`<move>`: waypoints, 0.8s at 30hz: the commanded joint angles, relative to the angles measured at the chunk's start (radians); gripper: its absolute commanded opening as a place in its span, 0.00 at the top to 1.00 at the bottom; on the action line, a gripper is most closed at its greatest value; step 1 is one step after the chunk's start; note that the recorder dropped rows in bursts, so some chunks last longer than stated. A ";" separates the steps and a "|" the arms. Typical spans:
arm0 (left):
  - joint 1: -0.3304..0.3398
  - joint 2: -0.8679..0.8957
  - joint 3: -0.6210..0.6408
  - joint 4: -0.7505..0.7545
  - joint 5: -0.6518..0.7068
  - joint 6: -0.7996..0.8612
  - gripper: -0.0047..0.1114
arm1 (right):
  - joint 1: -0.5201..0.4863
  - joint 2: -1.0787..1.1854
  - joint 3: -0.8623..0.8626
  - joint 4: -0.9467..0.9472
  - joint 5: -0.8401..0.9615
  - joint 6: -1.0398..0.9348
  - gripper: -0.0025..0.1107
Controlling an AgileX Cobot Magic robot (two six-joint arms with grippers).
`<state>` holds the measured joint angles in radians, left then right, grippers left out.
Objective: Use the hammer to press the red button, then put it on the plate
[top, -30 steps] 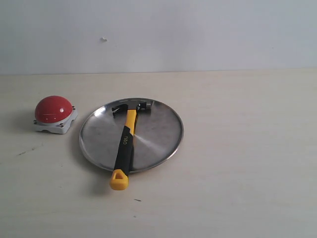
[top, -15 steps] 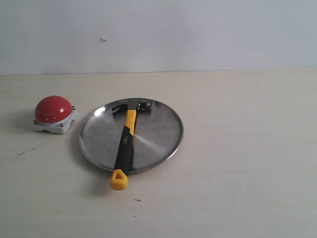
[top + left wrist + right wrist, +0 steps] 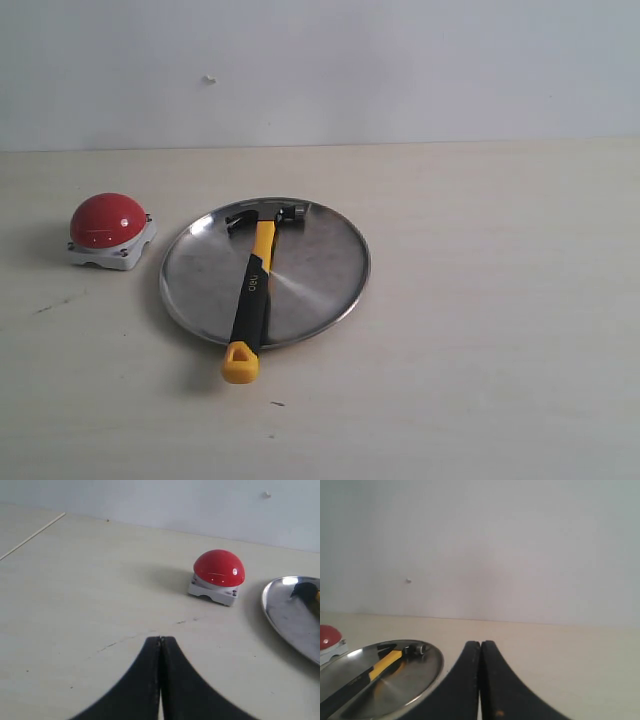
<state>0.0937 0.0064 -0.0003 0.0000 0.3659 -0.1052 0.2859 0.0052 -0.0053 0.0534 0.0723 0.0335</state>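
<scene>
— What colours show on the table (image 3: 500, 350)?
— Pale beige table, off-white wall (image 3: 400, 70). The red button (image 3: 107, 219) is a glossy red dome on a white base; the plate (image 3: 322, 268) is shiny silver.
— And the hammer (image 3: 250, 291)?
— Dark head, yellow-and-black handle, yellow end. The left gripper (image 3: 160, 647) and right gripper (image 3: 480, 650) are black.

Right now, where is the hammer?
In the exterior view the hammer lies on the plate, left of centre, its yellow end overhanging the near rim.
</scene>
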 commanded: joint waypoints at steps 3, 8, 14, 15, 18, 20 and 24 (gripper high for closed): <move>0.002 -0.006 0.000 -0.016 -0.005 -0.003 0.96 | -0.118 -0.005 0.005 -0.007 -0.043 -0.012 0.98; 0.002 -0.006 0.000 -0.016 -0.005 -0.003 0.96 | -0.173 -0.005 0.005 -0.007 -0.039 -0.005 0.98; 0.002 -0.006 0.000 -0.016 -0.005 -0.003 0.96 | -0.178 -0.005 0.005 -0.007 -0.036 -0.007 0.98; 0.002 -0.006 0.000 -0.016 -0.005 -0.003 0.96 | -0.178 -0.005 0.005 -0.007 -0.036 -0.009 0.98; 0.002 -0.006 0.000 -0.016 -0.005 -0.003 0.96 | -0.197 -0.005 0.005 -0.007 -0.017 -0.009 0.98; 0.002 -0.006 0.000 -0.016 -0.005 -0.003 0.96 | -0.224 -0.005 0.005 -0.009 0.029 -0.024 0.98; 0.002 -0.006 0.000 -0.016 -0.005 -0.003 0.96 | -0.279 -0.005 0.005 -0.009 0.131 -0.050 0.98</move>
<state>0.0937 0.0064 -0.0003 0.0000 0.3659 -0.1052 0.0400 0.0052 -0.0053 0.0515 0.1377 0.0060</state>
